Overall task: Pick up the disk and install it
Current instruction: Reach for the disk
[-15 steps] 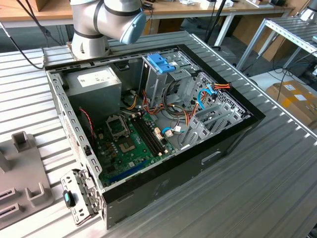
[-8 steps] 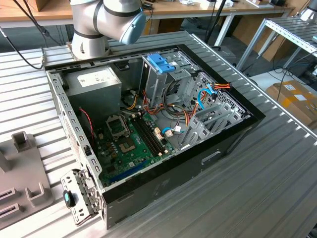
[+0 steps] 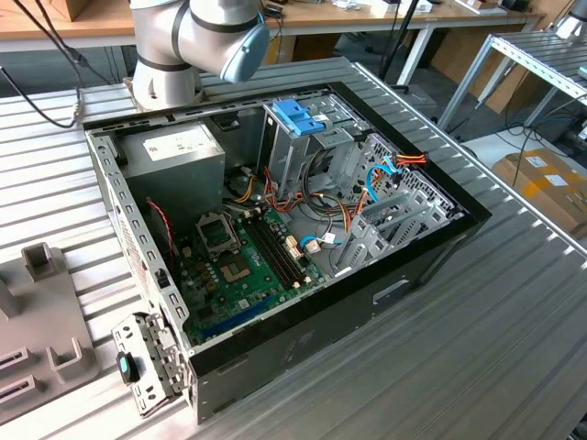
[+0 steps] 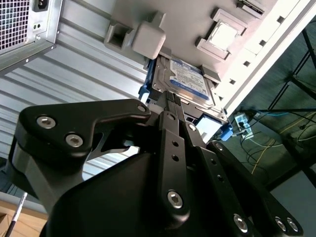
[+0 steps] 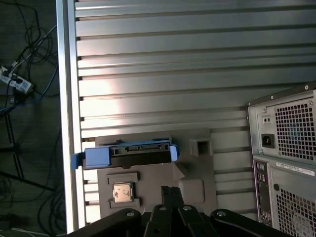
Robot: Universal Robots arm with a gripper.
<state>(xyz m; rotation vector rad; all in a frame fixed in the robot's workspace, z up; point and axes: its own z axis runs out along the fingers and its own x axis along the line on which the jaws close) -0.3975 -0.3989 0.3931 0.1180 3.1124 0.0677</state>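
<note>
Disk: one flat silver-grey metal slab with a blue-banded white label and blue plastic rails, seated in the grey fixture in both wrist views.
Gripper: one, black, fingers drawn together on nothing, tips near the disk.
Fixture pocket: one square processor chip.
Computer case: one open black tower. In the exterior view, one grey power-supply box sits at 10 o'clock inside and one blue latch at 12.
Table: ribbed aluminium.
</note>
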